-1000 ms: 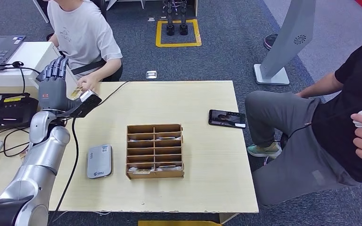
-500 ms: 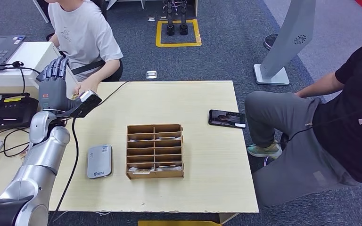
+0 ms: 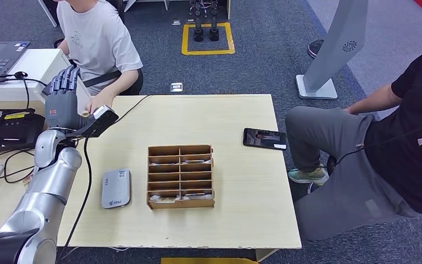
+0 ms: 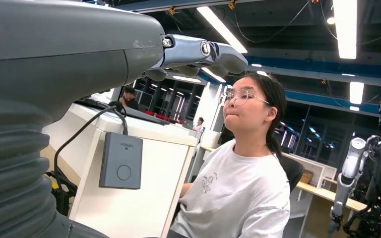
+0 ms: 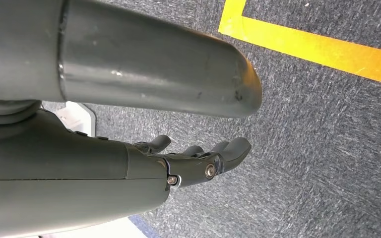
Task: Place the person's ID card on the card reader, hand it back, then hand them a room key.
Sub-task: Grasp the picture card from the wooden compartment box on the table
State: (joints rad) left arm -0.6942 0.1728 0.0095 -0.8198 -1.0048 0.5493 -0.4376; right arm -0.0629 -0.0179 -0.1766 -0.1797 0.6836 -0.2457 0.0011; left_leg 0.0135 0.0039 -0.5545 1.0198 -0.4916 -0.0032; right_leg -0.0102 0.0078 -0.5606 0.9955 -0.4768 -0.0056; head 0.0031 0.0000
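The left robot hand (image 3: pixel 61 100) was raised at the counter's (image 3: pixel 242 181) far left corner, fingers straight and apart, gripping nothing. Just beside it, the seated person's hand (image 3: pixel 98 103) held what looked like the ID card (image 3: pixel 87 113), though it was too small to be sure. The grey card reader (image 3: pixel 116 188) lay beside the wooden key box (image 3: pixel 180 176). The right robot hand (image 5: pixel 198 158) hung over carpet, fingers loosely curved and empty.
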